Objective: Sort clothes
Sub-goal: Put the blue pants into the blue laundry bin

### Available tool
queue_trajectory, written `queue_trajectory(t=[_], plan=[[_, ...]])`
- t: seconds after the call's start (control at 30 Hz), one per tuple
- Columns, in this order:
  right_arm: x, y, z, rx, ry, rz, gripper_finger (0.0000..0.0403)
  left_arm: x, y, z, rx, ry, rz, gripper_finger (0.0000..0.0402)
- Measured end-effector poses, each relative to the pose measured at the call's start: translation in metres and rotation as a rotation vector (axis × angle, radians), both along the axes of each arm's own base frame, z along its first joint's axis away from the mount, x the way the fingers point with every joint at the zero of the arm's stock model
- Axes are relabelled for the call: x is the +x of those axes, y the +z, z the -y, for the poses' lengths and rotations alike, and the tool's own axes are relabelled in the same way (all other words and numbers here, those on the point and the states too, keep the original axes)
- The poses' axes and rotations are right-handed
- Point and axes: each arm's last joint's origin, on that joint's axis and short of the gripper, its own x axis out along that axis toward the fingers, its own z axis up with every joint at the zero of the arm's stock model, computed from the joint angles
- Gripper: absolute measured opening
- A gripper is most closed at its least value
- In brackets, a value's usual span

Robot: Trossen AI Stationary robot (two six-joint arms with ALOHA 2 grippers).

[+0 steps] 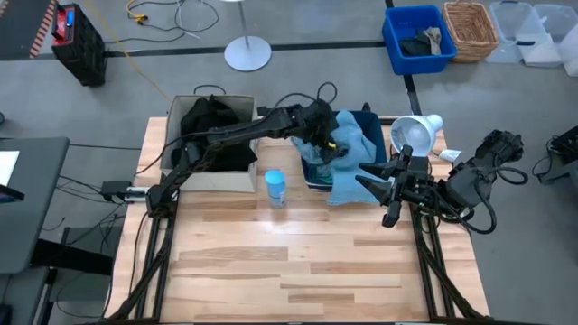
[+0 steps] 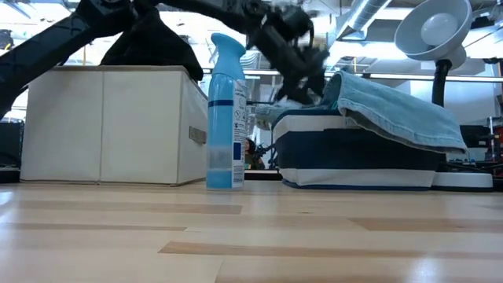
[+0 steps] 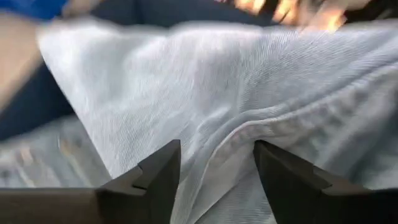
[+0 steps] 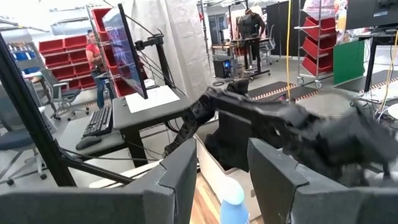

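Note:
The pale grey-blue trousers (image 1: pixel 354 155) lie draped over the navy bin (image 1: pixel 314 181), hanging over its rim (image 2: pixel 397 106). My left gripper (image 1: pixel 323 137) reaches over the bin, open, its two fingers on either side of a raised seam in the trousers (image 3: pixel 216 143). The black garment (image 1: pixel 210 120) lies heaped in the beige box (image 1: pixel 226 179). My right gripper (image 1: pixel 377 185) is open and empty, level, just right of the bin. The dark green and turquoise garments do not show plainly. My left gripper comes at the trousers from above, with a seam fold (image 3: pixel 249 124) between its open fingers. I cannot tell whether the fingertips (image 3: pixel 163 163) touch the cloth.
A blue spray bottle (image 1: pixel 275 188) stands upright on the table between the beige box and the navy bin. A white desk lamp (image 1: pixel 414 134) stands behind the bin at the right. The table's near half is bare wood (image 1: pixel 298 271).

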Motion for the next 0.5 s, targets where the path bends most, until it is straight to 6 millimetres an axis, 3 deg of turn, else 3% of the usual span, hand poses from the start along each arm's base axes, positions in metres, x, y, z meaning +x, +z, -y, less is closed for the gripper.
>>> queue_trajectory(t=[0.1, 0.23, 0.5], plan=[[0.000, 0.000, 0.000, -0.002, 0.000, -0.003, 0.0159, -0.001, 0.024, 0.002, 0.033, -0.046, 0.090, 0.0219], [0.000, -0.001, 0.000, -0.004, 0.002, -0.004, 0.0159, -0.002, 0.040, 0.003, 0.038, -0.058, 0.155, 0.0239], [0.000, -0.006, 0.000, -0.043, 0.022, -0.056, 0.0159, -0.035, 0.102, 0.019, 0.089, -0.153, 0.267, 0.0232]])
